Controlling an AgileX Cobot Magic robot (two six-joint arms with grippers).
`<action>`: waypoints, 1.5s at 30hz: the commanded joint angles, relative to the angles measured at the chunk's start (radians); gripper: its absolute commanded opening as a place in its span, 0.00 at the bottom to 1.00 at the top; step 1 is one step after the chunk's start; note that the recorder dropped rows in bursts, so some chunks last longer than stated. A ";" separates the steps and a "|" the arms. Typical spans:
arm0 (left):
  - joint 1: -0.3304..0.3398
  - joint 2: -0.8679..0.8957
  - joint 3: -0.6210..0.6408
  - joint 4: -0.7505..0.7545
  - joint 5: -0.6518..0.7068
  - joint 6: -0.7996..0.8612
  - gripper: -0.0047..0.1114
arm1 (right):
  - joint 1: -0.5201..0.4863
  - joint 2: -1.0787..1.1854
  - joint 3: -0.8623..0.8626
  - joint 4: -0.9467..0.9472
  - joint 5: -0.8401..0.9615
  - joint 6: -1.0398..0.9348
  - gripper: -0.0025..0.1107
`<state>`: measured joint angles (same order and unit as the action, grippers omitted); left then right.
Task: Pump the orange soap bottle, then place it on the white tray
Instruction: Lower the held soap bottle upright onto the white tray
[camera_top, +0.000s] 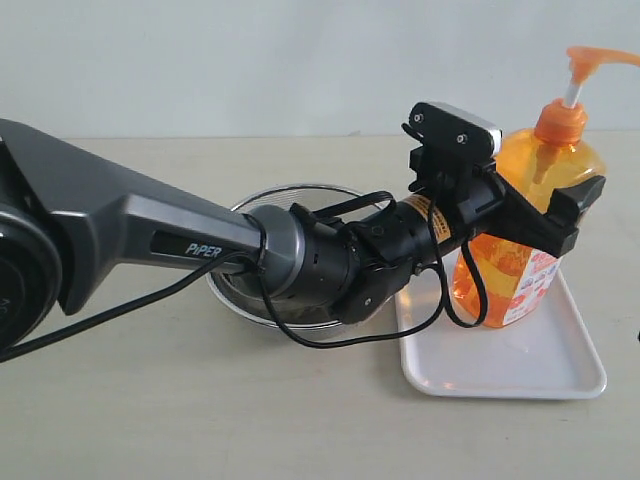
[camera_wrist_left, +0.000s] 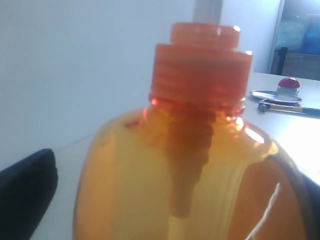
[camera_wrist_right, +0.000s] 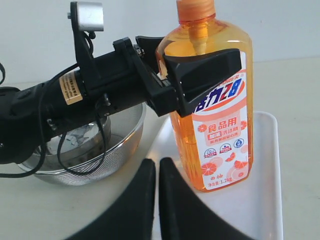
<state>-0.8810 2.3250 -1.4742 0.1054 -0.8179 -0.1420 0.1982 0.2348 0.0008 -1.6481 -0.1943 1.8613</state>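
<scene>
Gripping: left claw (camera_top: 575, 215) was open around orange soap bottle (camera_top: 500, 275).
Bottle place: stood upright on white tray (camera_top: 520, 372).
Right claw (camera_wrist_right: 156, 166): fingers were together.
Surroundings: steel bowl (camera_wrist_right: 100, 165) sat beside tray, partly hidden by left arm (camera_top: 150, 235).

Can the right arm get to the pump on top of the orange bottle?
Probably yes. The pump head stands bare above the left gripper, which is open around the orange soap bottle lower down. The right gripper sits low in front, so it would have to rise.

A plain white wall (camera_top: 250, 60) is rising behind the beige desk (camera_top: 180, 420); bright light is glaring across the desk.
</scene>
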 joint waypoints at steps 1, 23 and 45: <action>-0.001 -0.009 -0.005 -0.013 0.004 0.008 0.99 | 0.000 -0.004 -0.001 -0.004 0.000 -0.002 0.02; -0.001 -0.037 -0.005 -0.093 0.151 0.072 0.99 | 0.000 -0.004 -0.001 -0.004 0.000 -0.002 0.02; -0.001 -0.096 -0.005 -0.087 0.237 0.072 0.99 | 0.000 -0.004 -0.001 -0.015 -0.025 -0.002 0.02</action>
<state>-0.8810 2.2418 -1.4742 0.0300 -0.5746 -0.0685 0.1982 0.2348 0.0008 -1.6587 -0.2166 1.8613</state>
